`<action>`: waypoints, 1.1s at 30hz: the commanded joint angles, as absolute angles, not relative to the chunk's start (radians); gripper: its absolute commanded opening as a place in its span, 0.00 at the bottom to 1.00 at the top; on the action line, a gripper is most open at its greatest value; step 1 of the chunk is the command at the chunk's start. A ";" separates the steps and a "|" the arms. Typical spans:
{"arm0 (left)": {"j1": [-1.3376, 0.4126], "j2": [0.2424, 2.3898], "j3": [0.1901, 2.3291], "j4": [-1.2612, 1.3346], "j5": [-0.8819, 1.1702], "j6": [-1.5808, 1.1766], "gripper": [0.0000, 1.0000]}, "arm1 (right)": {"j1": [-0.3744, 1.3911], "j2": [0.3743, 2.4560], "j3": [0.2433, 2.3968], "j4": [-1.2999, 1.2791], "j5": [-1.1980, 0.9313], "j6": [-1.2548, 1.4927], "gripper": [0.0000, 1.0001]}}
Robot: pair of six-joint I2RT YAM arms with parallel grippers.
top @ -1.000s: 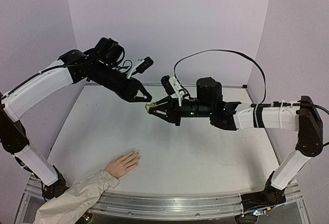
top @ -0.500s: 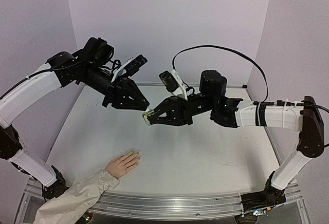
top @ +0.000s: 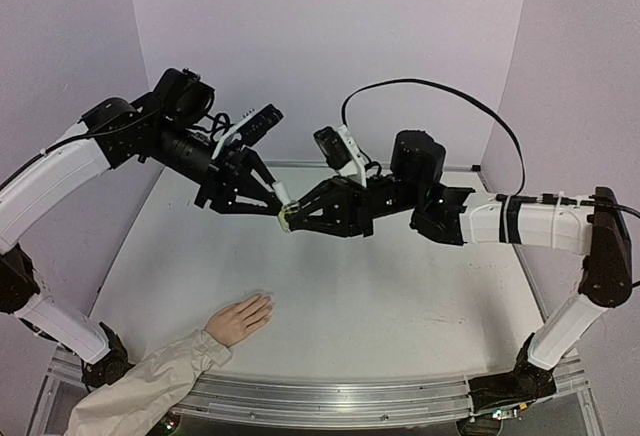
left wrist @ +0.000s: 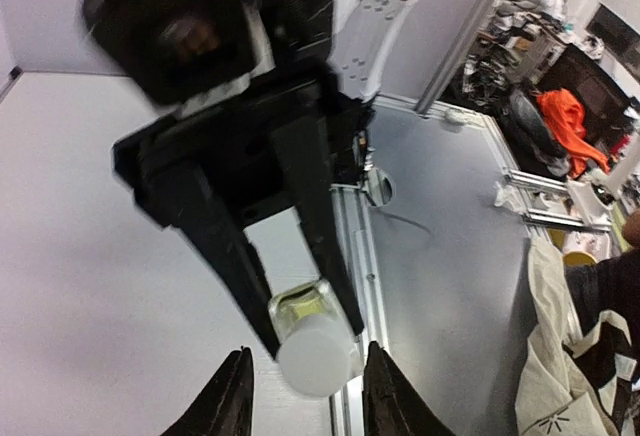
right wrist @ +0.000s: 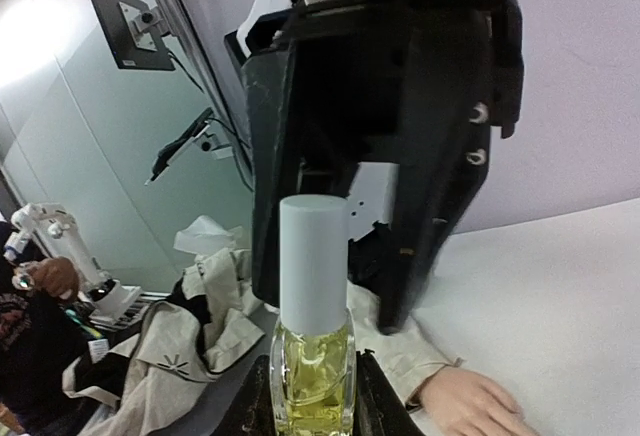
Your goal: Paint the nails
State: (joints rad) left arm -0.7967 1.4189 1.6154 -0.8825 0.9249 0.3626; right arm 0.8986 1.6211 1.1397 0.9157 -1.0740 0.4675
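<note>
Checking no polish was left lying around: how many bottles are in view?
1: the yellow-green bottle, gripped by the right gripper in mid-air, white cap between the left gripper's open jaws. Others could hide behind the arms.

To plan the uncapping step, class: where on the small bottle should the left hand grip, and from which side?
Grip the white cap, not the glass body: the right hand clamps the bottle there. Come in end-on from the cap end, which juts free past the right fingers toward the left hand. The cap is a round cylinder, so set fingers on opposite sides.
</note>
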 commanded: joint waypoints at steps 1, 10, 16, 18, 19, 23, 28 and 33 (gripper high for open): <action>-0.791 1.336 1.598 -0.863 0.714 0.273 0.48 | 0.887 1.494 1.162 0.940 -0.928 0.200 0.00; -0.776 1.217 1.527 -0.778 0.485 0.061 0.83 | 0.887 1.447 1.078 0.869 -0.534 0.016 0.00; -0.776 1.153 1.374 -0.460 0.274 -0.380 0.90 | 0.915 1.514 1.088 0.902 -0.068 -0.041 0.00; -0.776 1.149 1.325 -0.350 0.235 -0.479 0.90 | 0.933 1.553 1.118 0.904 0.045 -0.054 0.00; -0.776 1.158 1.308 -0.304 0.221 -0.506 0.91 | 0.941 1.571 1.140 0.904 0.080 -0.062 0.00; -0.779 1.197 1.307 -0.212 0.157 -0.535 0.90 | 0.984 1.633 1.183 0.907 0.206 -0.083 0.00; -0.799 1.288 1.367 -0.197 0.129 -0.448 0.84 | 1.006 1.672 1.219 0.901 0.247 -0.062 0.00; -0.831 1.355 1.394 -0.198 0.069 -0.401 0.72 | 1.017 1.683 1.232 0.896 0.251 -0.062 0.00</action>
